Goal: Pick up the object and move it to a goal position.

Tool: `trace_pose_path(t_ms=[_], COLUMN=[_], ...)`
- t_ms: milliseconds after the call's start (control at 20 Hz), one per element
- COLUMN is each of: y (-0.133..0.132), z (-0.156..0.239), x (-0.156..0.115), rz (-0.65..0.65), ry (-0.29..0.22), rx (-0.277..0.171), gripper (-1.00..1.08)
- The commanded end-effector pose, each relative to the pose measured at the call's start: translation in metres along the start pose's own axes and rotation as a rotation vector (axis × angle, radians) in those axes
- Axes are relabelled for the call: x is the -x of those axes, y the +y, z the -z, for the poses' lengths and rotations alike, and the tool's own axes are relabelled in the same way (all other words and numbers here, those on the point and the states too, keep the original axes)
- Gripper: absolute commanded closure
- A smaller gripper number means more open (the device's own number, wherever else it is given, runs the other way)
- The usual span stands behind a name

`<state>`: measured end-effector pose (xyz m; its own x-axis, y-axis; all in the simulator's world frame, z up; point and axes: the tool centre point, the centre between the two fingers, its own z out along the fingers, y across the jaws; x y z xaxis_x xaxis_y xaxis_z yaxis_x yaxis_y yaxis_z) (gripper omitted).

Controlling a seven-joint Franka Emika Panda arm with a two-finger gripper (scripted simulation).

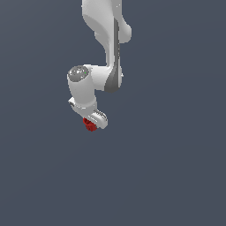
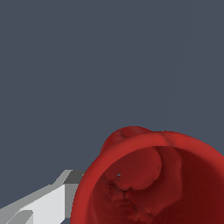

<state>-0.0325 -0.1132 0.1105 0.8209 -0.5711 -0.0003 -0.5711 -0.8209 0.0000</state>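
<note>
The object (image 1: 90, 125) is a small bright red piece sitting right under the white hand of my arm, near the middle of the exterior view. My gripper (image 1: 92, 124) is closed around it, and the fingers are mostly hidden behind the hand. In the wrist view the object (image 2: 148, 183) fills the lower part very close up. There it looks hollow, with a round rim and a lumpy inside. One light grey finger (image 2: 48, 203) rests against its side; the other finger is out of view.
The white arm (image 1: 108, 39) comes down from the top of the exterior view. Everything around it is a plain dark grey-blue background (image 1: 176, 154), with no other objects, edges or goal marker showing.
</note>
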Motion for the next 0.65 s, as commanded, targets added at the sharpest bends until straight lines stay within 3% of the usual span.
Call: trace_pose_path(t_ms=[0,300,600], y=[0.010,0.023,0.025], z=[0.009,0.020,0.022], x=[-0.017,-0.040,-0.046], rz=[0.002,0.002,0.002], ry=[0.001,0.001,0.000], rx=[0.000,0.000,0.000], gripper=[1.08,1.08,1.08])
